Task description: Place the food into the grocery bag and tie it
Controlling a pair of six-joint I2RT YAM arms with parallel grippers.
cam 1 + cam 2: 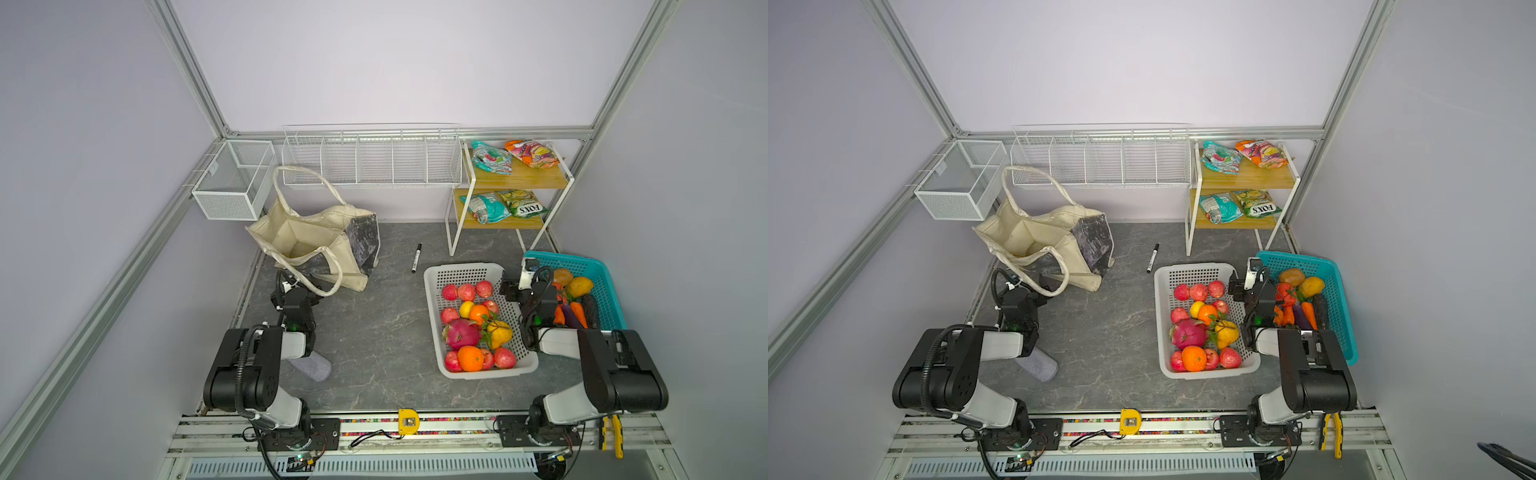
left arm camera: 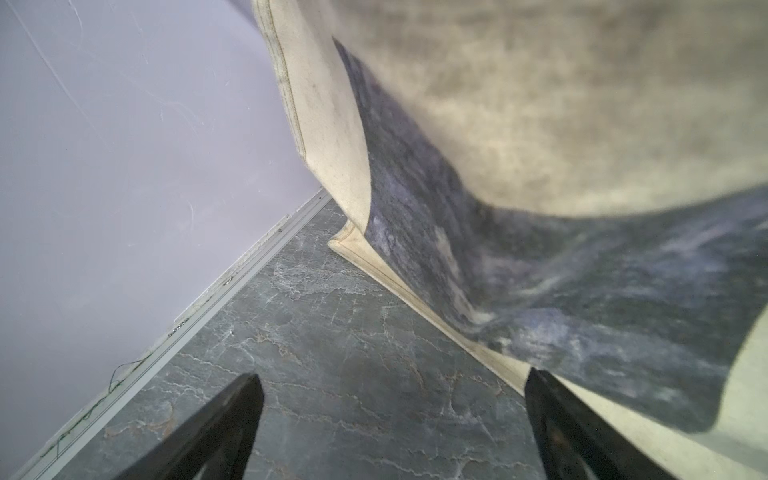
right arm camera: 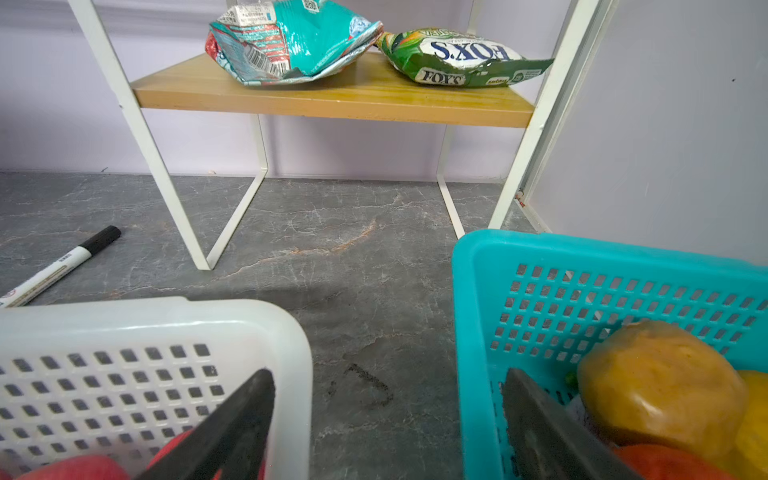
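Observation:
The grocery bag [image 1: 307,237], cream canvas with a dark marbled side panel, slumps open at the back left, one handle loop hanging over its front. My left gripper [image 1: 291,286] is open low beside it; in the left wrist view its fingertips [image 2: 249,390] frame bare table, with the bag's marbled panel [image 2: 540,270] just beyond. Fruit [image 1: 473,328] fills the white basket [image 1: 461,268] and vegetables [image 1: 575,299] the teal basket [image 1: 582,266]. Snack packets [image 1: 492,157] lie on the shelf rack. My right gripper [image 3: 388,374] is open and empty over the gap between the baskets.
A black marker pen [image 1: 417,257] lies between the bag and the white basket. A grey fabric case [image 1: 311,365] sits under my left arm. White wire baskets [image 1: 370,160] hang on the back wall. The two-tier shelf rack [image 1: 515,174] stands at the back right.

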